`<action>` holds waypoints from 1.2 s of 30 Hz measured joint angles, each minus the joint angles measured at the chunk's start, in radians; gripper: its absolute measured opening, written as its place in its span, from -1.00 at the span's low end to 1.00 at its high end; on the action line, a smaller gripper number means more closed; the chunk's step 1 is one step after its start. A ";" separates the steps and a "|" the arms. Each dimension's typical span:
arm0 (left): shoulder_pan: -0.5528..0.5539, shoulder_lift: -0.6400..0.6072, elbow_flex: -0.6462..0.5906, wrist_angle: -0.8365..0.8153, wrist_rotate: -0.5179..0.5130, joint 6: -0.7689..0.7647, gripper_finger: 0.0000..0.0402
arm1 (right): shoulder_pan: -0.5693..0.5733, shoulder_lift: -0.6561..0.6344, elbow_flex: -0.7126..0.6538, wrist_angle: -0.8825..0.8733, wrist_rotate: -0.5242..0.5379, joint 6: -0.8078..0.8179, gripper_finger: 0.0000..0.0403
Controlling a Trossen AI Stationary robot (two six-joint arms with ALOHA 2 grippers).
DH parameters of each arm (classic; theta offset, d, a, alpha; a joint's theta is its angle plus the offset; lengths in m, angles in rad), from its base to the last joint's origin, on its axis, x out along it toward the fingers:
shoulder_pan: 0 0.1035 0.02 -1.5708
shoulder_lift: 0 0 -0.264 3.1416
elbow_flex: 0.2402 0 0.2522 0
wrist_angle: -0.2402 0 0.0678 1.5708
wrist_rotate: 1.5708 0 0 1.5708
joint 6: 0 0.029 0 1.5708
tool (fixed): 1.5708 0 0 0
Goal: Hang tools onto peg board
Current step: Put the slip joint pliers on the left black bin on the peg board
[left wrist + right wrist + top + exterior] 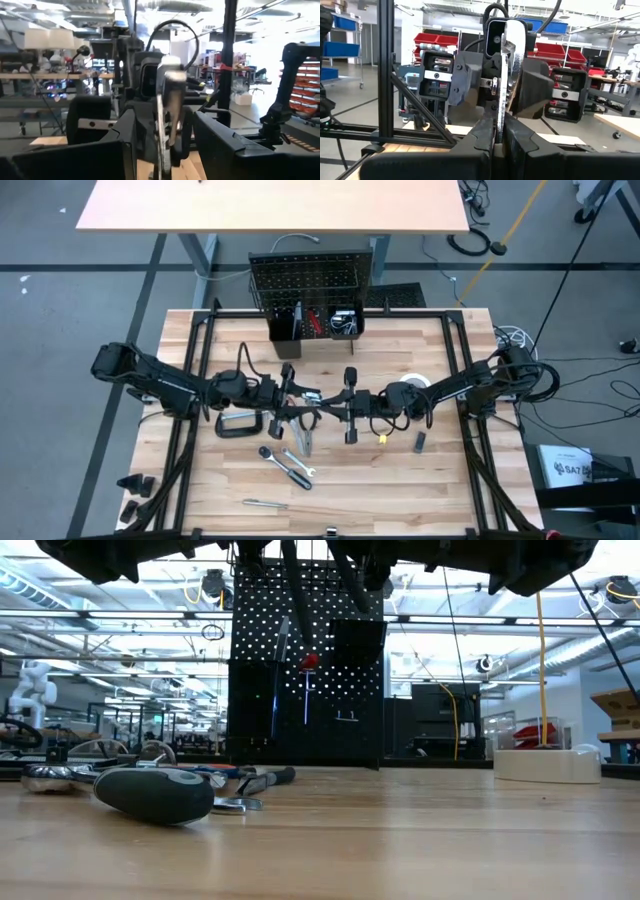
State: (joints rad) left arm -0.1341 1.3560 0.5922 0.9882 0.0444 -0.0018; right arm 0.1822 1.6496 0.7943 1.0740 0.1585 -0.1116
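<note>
A pale wooden desk (270, 205) fills the upper left and centre of the high view, above the butcher-block table (330, 510). A yellow cable (520, 225) runs diagonally at upper right, near black cables (470, 242) coiled on the grey floor (60, 300). A white box (565, 465) sits at lower right. In the right wrist view, red bins (432, 41) line shelves behind.

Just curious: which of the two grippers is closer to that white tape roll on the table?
Right. The right gripper sits well to the left of the white tape roll, toward mid-table; the left gripper is farther off, beyond it.
</note>
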 joint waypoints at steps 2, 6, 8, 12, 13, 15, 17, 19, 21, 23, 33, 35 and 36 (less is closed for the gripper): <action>0.001 0.000 0.000 -0.003 -0.002 -0.002 -0.34 | 0.000 0.003 0.006 0.000 0.003 0.005 -0.93; 0.000 0.000 0.000 -0.003 -0.035 -0.020 -0.34 | 0.001 0.004 0.021 -0.005 0.002 0.018 -0.93; 0.000 0.000 0.000 -0.003 -0.060 -0.032 -0.34 | 0.001 0.004 0.021 -0.006 0.008 0.020 -0.93; 0.001 0.000 0.000 -0.003 -0.079 -0.042 -0.34 | 0.000 0.004 0.021 -0.023 0.048 0.019 -0.93; 0.001 0.000 0.000 -0.003 -0.080 -0.044 -0.34 | 0.000 0.004 0.021 -0.027 0.050 0.019 -0.93; 0.001 0.000 0.000 -0.001 -0.081 -0.045 -0.34 | 0.001 0.004 0.021 -0.025 0.049 0.022 -0.93; 0.001 0.000 0.000 -0.002 -0.085 -0.044 -0.37 | 0.001 0.004 0.021 -0.025 0.049 0.024 -0.93; 0.001 0.000 0.000 -0.002 -0.085 -0.041 -0.46 | 0.001 0.004 0.021 -0.025 0.051 0.024 -0.93; 0.001 0.000 0.000 -0.002 -0.085 -0.037 -0.60 | 0.001 0.004 0.021 -0.025 0.052 0.024 -0.93; 0.001 0.000 0.000 -0.002 -0.080 -0.021 -0.78 | 0.000 0.004 0.021 -0.025 0.056 0.024 -0.93; 0.001 0.000 0.000 -0.002 -0.070 0.041 -0.99 | 0.000 0.004 0.022 -0.027 0.054 0.042 -0.83; 0.001 0.000 0.000 -0.005 -0.077 0.040 -1.00 | 0.001 0.004 0.022 -0.028 0.069 0.042 -0.71; 0.002 0.000 0.000 -0.006 -0.081 0.041 -1.00 | 0.001 0.004 0.022 -0.028 0.087 0.042 -0.65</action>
State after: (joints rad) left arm -0.1322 1.3560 0.5919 0.9817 -0.0365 0.0391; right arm 0.1833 1.6531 0.8162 1.0458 0.2453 -0.0699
